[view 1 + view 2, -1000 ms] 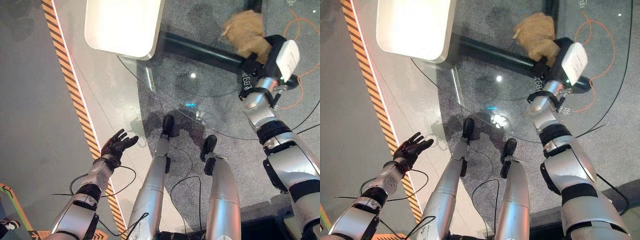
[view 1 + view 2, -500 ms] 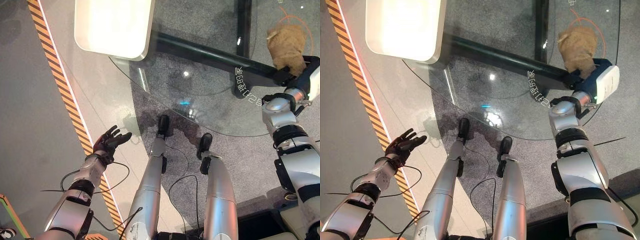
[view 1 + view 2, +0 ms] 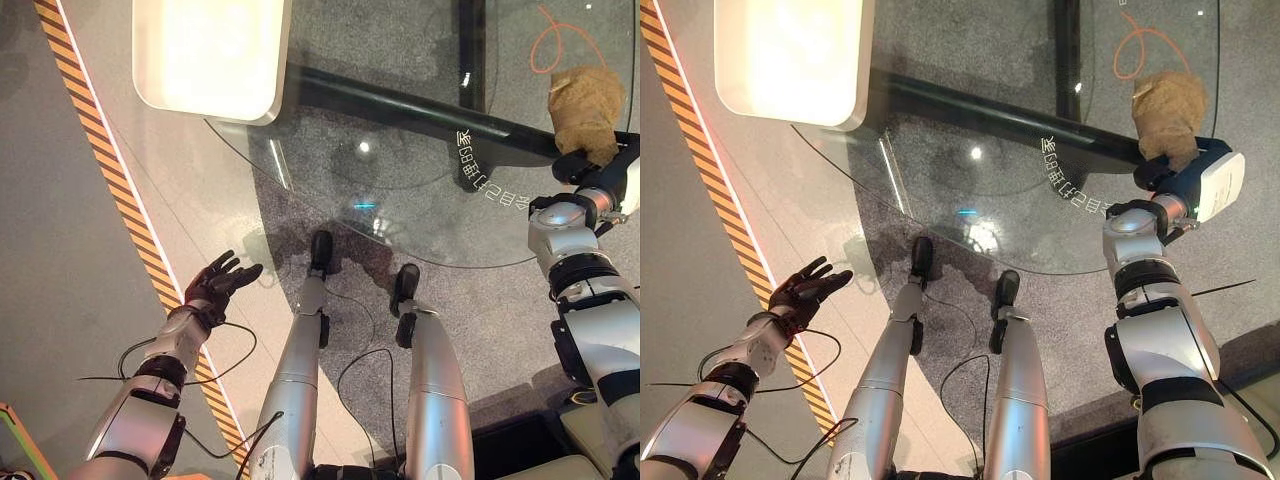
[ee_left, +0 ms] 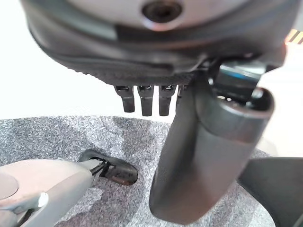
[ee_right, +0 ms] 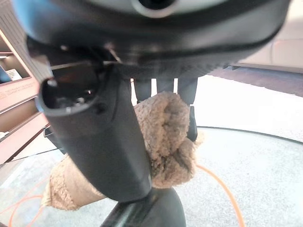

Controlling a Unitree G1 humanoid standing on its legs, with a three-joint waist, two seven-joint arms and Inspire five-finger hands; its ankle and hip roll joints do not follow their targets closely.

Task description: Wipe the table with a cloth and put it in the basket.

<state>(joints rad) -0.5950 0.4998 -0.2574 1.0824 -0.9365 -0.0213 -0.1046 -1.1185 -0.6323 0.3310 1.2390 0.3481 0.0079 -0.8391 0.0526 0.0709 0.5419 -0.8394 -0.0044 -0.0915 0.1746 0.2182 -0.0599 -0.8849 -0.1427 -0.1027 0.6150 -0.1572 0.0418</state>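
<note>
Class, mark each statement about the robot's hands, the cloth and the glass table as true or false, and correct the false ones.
1. The right hand is shut on the tan cloth. True.
2. The left hand holds a second cloth. False: it is open and holds nothing, out over the floor.
3. The cloth is over the round glass table. True.
4. The cloth lies spread flat on the white tray. False: it is bunched in the right hand, far from the tray.
5. An orange cable loops on the floor beyond the cloth. True.

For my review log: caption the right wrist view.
Right hand grips a tan fluffy cloth above the glass table.
</note>
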